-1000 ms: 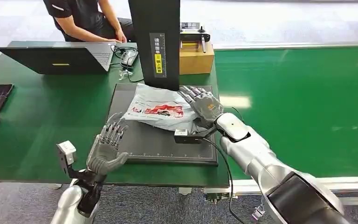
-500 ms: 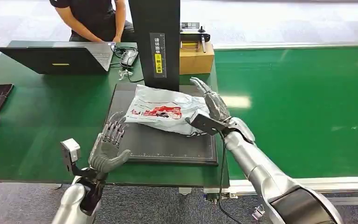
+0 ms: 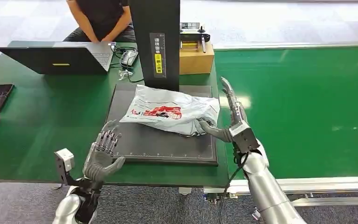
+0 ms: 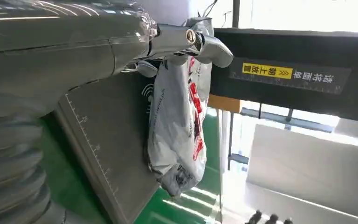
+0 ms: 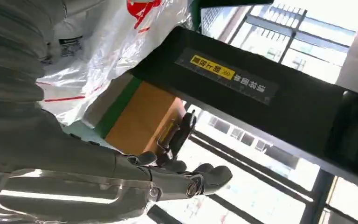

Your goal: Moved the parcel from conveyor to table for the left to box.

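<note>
Now my right hand point(image 3: 230, 122) is off the parcel point(image 3: 170, 110). A second ago it lay flat on top of the bag's right end; half a second ago it was tipping up on its edge; at this moment it stands beside the bag on the conveyor side, fingers stretched out and apart, holding nothing, with only the thumb tip close against the parcel's crumpled corner. I cannot tell whether that thumb touches the plastic.

The parcel itself has barely shifted. It lies on the dark mat point(image 3: 163, 144) on the green table point(image 3: 46, 112), its far edge just in front of the black column point(image 3: 154, 42), the red print facing up. So my part looks finished: the bag is off the conveyor point(image 3: 307, 102) and resting where it was meant to go.

My left hand point(image 3: 101, 156) has sunk a little toward the near edge of the mat, fingers loosely apart and empty, well short of the parcel. I judge the next step belongs to it: reach in across the mat and take the bag for boxing.
</note>
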Controlling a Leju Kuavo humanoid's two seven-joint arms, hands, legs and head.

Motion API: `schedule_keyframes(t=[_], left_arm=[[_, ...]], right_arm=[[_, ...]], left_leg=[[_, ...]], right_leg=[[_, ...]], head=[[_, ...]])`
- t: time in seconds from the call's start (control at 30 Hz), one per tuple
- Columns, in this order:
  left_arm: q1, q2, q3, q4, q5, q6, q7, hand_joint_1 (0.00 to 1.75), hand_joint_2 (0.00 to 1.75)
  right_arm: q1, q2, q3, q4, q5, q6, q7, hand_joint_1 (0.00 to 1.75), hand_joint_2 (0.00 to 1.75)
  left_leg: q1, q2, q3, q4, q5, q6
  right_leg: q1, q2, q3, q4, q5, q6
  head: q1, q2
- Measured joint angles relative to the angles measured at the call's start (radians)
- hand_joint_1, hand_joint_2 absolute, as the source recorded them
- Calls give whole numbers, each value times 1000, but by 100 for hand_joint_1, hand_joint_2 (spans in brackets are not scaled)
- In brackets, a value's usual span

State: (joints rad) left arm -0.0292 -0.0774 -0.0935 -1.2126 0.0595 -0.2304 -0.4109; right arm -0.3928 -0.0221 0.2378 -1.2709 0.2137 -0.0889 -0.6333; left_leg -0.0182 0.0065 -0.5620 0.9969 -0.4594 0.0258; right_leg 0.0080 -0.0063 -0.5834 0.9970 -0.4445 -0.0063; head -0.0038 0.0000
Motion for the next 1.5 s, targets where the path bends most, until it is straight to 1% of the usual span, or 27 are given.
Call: schedule_keyframes(t=[0.13, 0.27, 0.5, 0.73, 0.9, 1.1, 1.17, 1.27, 1.33, 1.5], left_arm=[[24, -5, 10, -34, -12, 0, 18, 0, 175], [36, -15, 25, -57, -33, -9, 34, 0, 175], [42, -30, 46, -71, -51, -41, 15, 0, 175], [38, -41, 50, -76, -94, -50, -27, 0, 175], [-2, -50, 39, -76, -221, 35, -93, 0, 175], [-76, -60, -18, -76, -357, 124, -100, 0, 175], [-104, -61, -44, -76, -400, 148, -100, 0, 175], [-157, -63, -99, -70, -553, 241, -82, 0, 175], [-201, -64, -143, -59, -625, 279, -66, 0, 175], [-334, -84, -261, 16, -753, 297, 21, 0, 175]], right_arm=[[140, 6, -73, -96, -22, 0, 27, 0, 175], [242, 35, -134, -160, 62, -22, 57, 0, 175], [342, 85, -225, -232, 84, -18, 75, 0, 175], [376, 120, -279, -262, 134, -20, 83, 0, 175], [376, 142, -302, -267, 154, -15, 87, 0, 175], [379, 155, -325, -267, 144, 24, 121, 0, 175], [384, 157, -332, -267, 139, 33, 127, 0, 175], [394, 159, -344, -267, 119, 50, 130, 0, 175], [402, 161, -346, -267, 111, 58, 130, 0, 175], [417, 163, -346, -267, 109, 61, 130, 0, 175]], left_leg=[[0, -1, -1, 0, 0, 0], [0, -1, -1, 0, 0, 0], [0, -1, 0, 0, 0, 0], [0, 0, 0, 0, 0, 0], [0, 0, 0, 0, 0, 0], [0, 0, 1, 0, 0, 0], [0, 0, 1, 0, 0, 0], [0, 0, 1, 0, 0, 0], [0, 0, 1, 0, 0, 0], [0, 0, 1, 0, 0, 0]], right_leg=[[0, -1, 0, 0, 0, 0], [0, 0, 0, 0, 0, 0], [0, 0, 0, 0, 0, 0], [0, 0, 0, 0, 0, 0], [0, 0, 0, 0, 0, 0], [0, 0, 1, 0, 0, 0], [0, 0, 1, 0, 0, 0], [0, -1, 1, 0, 0, 0], [0, 0, 0, 0, 0, 0], [-1, 0, 1, 0, 1, 0]], head=[[0, 0], [0, 0], [0, 0], [0, 0], [0, 0], [0, 0], [0, 0], [0, 0], [0, 0], [0, 0]])
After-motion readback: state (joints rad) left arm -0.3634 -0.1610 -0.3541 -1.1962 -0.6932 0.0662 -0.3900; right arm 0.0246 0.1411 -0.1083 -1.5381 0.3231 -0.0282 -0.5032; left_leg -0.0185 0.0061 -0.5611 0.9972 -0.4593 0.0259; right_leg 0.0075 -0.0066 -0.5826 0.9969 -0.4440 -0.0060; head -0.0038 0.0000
